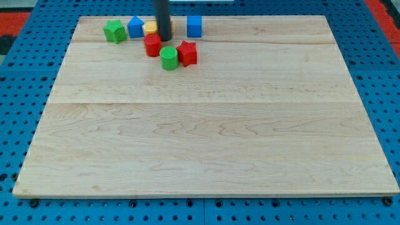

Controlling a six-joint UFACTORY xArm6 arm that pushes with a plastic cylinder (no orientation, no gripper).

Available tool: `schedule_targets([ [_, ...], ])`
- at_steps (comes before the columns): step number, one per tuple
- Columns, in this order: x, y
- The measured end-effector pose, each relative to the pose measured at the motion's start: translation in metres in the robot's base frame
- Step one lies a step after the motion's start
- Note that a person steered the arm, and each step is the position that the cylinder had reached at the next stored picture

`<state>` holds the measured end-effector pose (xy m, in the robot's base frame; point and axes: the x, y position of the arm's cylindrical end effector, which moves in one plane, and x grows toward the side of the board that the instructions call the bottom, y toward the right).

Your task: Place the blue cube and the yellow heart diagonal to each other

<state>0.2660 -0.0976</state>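
The blue cube (194, 26) stands near the view's top edge of the wooden board (206, 125). A yellow block (150, 28), mostly hidden behind my rod so its shape cannot be made out, lies to the cube's left. My tip (164, 39) is down just right of the yellow block and left of the blue cube, just behind the red block (152, 45).
A green block (114, 30) and another blue block (135, 27) lie left of the yellow one. A green cylinder (169, 58) and a red star-like block (187, 53) sit just in front of my tip. Blue pegboard surrounds the board.
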Motion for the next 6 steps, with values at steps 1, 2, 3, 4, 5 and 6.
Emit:
schedule_targets([
  [1, 0.001, 0.009],
  [2, -0.01, 0.04],
  [3, -0.029, 0.057],
  [4, -0.03, 0.083],
  [5, -0.042, 0.094],
  [6, -0.049, 0.055],
])
